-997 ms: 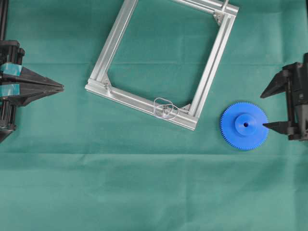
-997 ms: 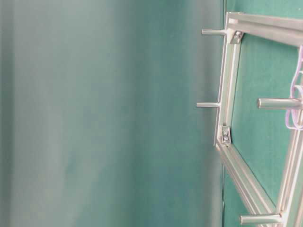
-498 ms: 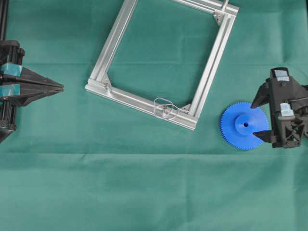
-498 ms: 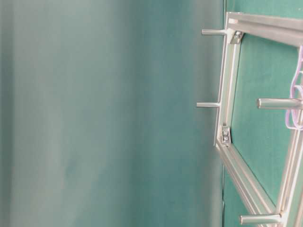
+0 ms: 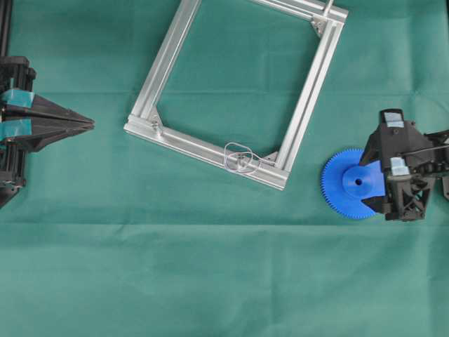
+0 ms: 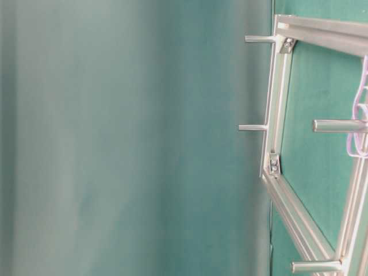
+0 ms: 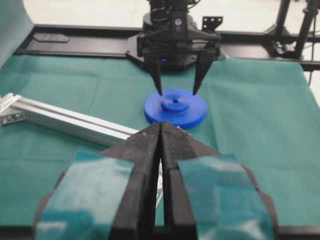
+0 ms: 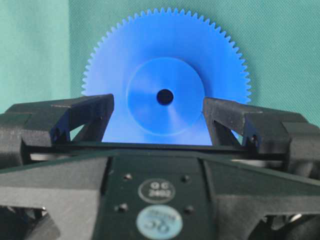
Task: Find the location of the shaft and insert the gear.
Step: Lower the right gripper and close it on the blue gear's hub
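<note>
The gear lies flat on the green surface at the right of the overhead view, hub up, just off the lower right corner of the frame. The right hand sits over the gear's right half with its jaws spread wide, 1 finger on each side of the hub. From the left wrist view the fingertips point down at the gear's top, but I can't tell if they actually touch it. Nothing's gripped.

The shaft is inside a thin pale cord loop on the frame's bottom rail, lower middle of the overhead view, well apart from the gear.

The left hand is at the far left edge, jaws pressed together, holding nothing.
</note>
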Available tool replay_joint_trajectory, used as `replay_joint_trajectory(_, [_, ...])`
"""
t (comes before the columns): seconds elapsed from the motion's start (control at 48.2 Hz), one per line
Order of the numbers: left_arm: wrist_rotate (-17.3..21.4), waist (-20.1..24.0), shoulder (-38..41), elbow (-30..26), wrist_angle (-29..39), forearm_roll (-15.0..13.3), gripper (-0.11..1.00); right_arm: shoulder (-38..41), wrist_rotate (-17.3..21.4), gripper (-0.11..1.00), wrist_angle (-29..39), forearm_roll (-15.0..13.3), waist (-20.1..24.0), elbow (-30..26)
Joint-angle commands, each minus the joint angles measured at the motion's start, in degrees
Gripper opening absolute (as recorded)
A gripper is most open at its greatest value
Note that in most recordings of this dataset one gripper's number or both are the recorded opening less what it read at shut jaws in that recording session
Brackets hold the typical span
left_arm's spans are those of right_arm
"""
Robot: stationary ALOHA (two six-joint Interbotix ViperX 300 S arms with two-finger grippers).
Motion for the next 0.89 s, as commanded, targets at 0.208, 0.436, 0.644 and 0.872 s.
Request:
replay_joint_trajectory(0.208, [-0.2,0.2,0.2,-1.5,-0.3,-0.1,-0.01,2.9,0.1,0.93,-3.2,0.2,0.2,-0.5])
replay_joint_trajectory(0.436, [-0.2,0.2,0.2,-1.5,-0.4,-0.1,-0.01,3.9,0.1,0.93,-4.5,0.2,0.2,-0.1])
replay_joint_trajectory(0.644, [-0.3,0.2,0.2,-1.5,-0.4,-0.1,-0.01,5.3,0.1,0.93,-4.3,0.2,0.2,-0.2])
replay_joint_trajectory(0.872, [-0.3,0.2,0.2,-1.6,-0.4,-0.1,-0.01,5.6,0.1,0.92,-3.6,0.2,0.2,-0.1])
